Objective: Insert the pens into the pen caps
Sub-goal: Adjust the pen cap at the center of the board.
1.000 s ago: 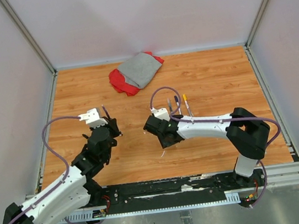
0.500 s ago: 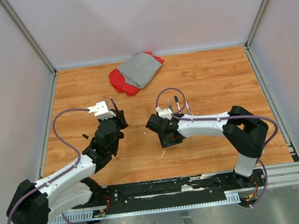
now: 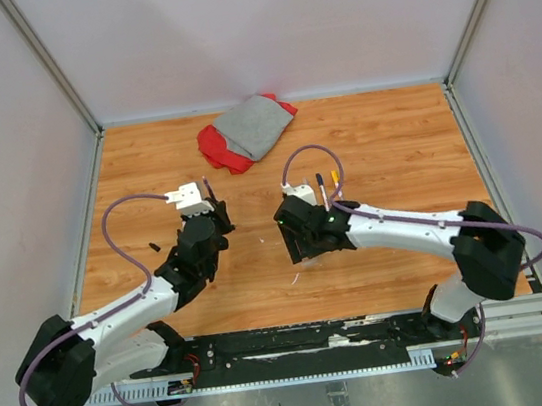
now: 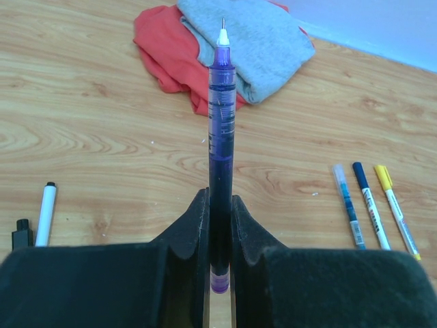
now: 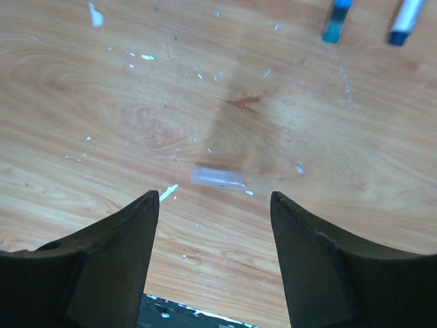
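My left gripper (image 4: 220, 205) is shut on a purple pen (image 4: 220, 137). The pen is uncapped and its fine tip points away toward the cloths. In the top view this gripper (image 3: 212, 213) is left of centre. My right gripper (image 5: 215, 198) is open and empty, just above the wood. A small clear cap (image 5: 217, 177) lies between and just beyond its fingertips. In the top view that gripper (image 3: 303, 251) is at mid-table. Three pens, the outermost with a yellow end (image 4: 394, 207), lie right of centre. A white pen (image 4: 46, 213) and a black cap (image 4: 22, 234) lie to the left.
A grey cloth (image 3: 255, 124) lies on a red cloth (image 3: 215, 148) at the back of the wooden table (image 3: 393, 135). Tiny white scraps (image 5: 95, 14) dot the wood. Metal frame posts and white walls ring the table.
My left gripper has moved right and forward with the purple pen in it. My right arm's elbow has swung out to the right, and its gripper has shifted slightly right.
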